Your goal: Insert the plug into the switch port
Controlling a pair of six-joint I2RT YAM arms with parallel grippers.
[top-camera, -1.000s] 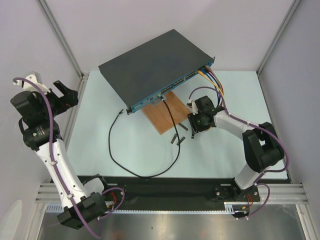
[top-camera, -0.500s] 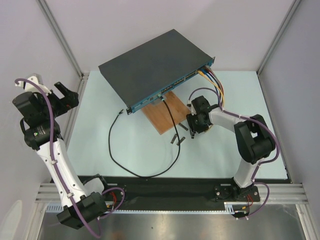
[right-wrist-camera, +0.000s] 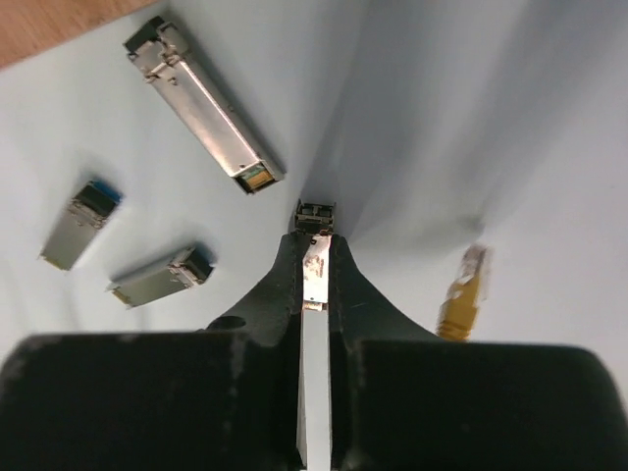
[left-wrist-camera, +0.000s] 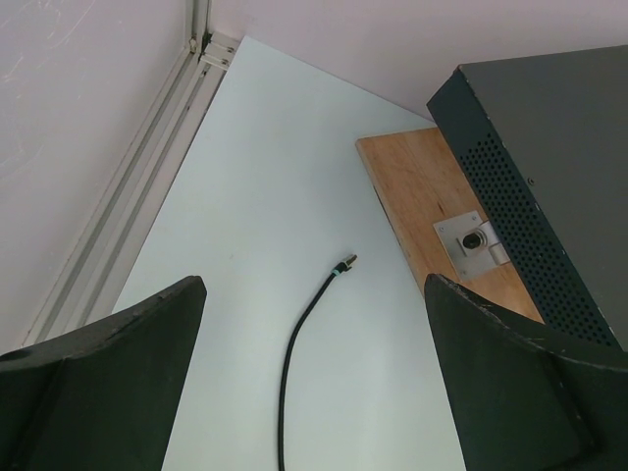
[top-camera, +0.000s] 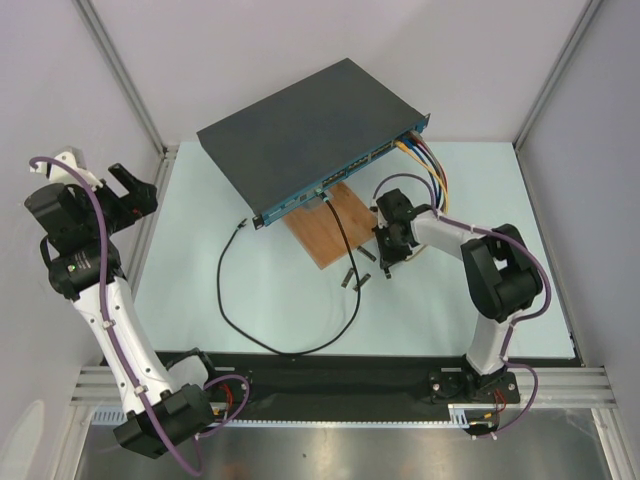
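The switch point(top-camera: 305, 130) is a flat black box at the back, its teal port face point(top-camera: 345, 172) turned toward the arms. In the right wrist view my right gripper point(right-wrist-camera: 315, 240) is shut on a slim silver plug point(right-wrist-camera: 315, 270), whose dark end point(right-wrist-camera: 315, 212) pokes out past the fingertips just above the table. From above, the right gripper point(top-camera: 388, 258) sits low on the table, right of the wooden board and short of the switch. My left gripper point(top-camera: 130, 190) hangs open and empty at the far left. In its own view, the left gripper point(left-wrist-camera: 314, 378) is high above the table.
A wooden board point(top-camera: 335, 228) lies partly under the switch front. Three loose silver modules point(right-wrist-camera: 204, 108) point(right-wrist-camera: 80, 224) point(right-wrist-camera: 162, 277) and a yellow cable plug point(right-wrist-camera: 464, 294) lie near the right gripper. A black cable point(top-camera: 262, 338) loops across the table, with a free end point(left-wrist-camera: 345, 263). Coloured cables point(top-camera: 428, 160) leave the switch's right end.
The right gripper's jaws have closed on the silver plug. The right wrist has shifted slightly left and toward the switch, with the elbow folding in. The left arm has barely moved.
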